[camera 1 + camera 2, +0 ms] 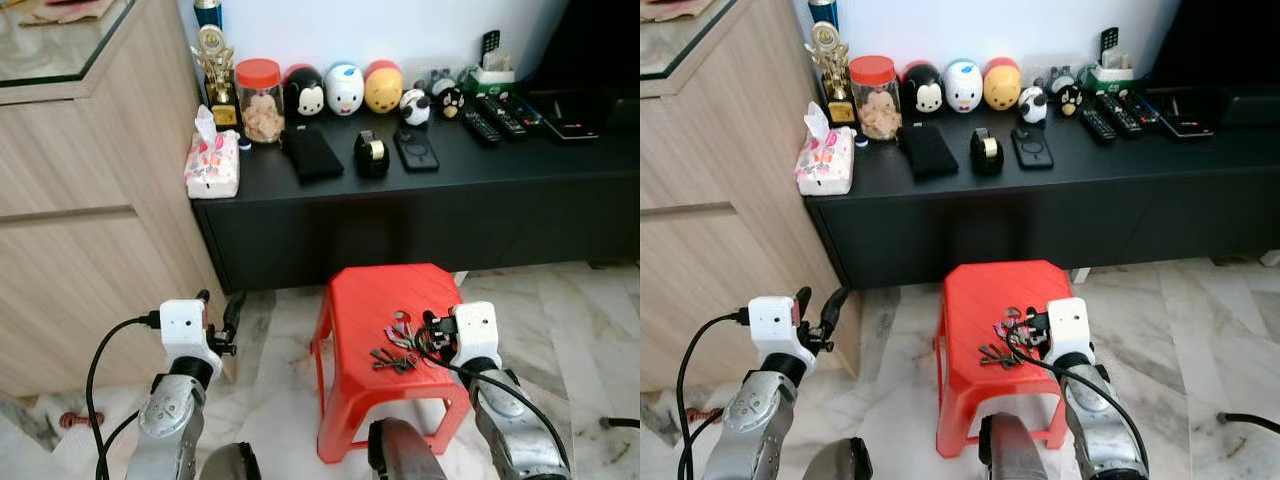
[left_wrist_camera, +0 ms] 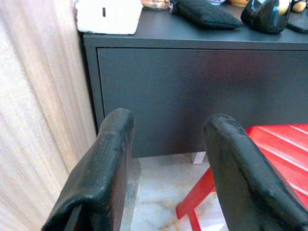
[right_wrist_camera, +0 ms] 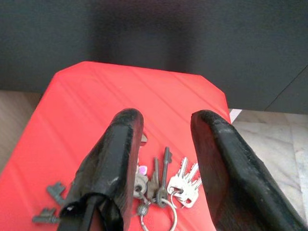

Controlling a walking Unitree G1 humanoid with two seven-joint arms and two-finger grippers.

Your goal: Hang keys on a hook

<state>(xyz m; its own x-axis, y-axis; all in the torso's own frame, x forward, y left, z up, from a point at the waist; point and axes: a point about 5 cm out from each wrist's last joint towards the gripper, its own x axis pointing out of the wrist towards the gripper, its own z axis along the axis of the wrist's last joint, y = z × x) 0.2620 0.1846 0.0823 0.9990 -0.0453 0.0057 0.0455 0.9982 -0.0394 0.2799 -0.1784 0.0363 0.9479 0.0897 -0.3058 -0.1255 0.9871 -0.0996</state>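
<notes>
At approx 8 o'clock in our head view, our left gripper (image 1: pixel 222 322) idles beside the wood cabinet (image 1: pixel 90 230), fingers parted, empty. Right of it, the red stool (image 1: pixel 365 300) carries the keys (image 3: pixel 163 185). At 5 o'clock our right gripper (image 1: pixel 432 333) hovers over them, fingers wide, nothing held, prob. lined up to grab. Key blades fan leftward from the ring.

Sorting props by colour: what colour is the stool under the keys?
Red stool, clearest in the right wrist view, keys on top.
</notes>
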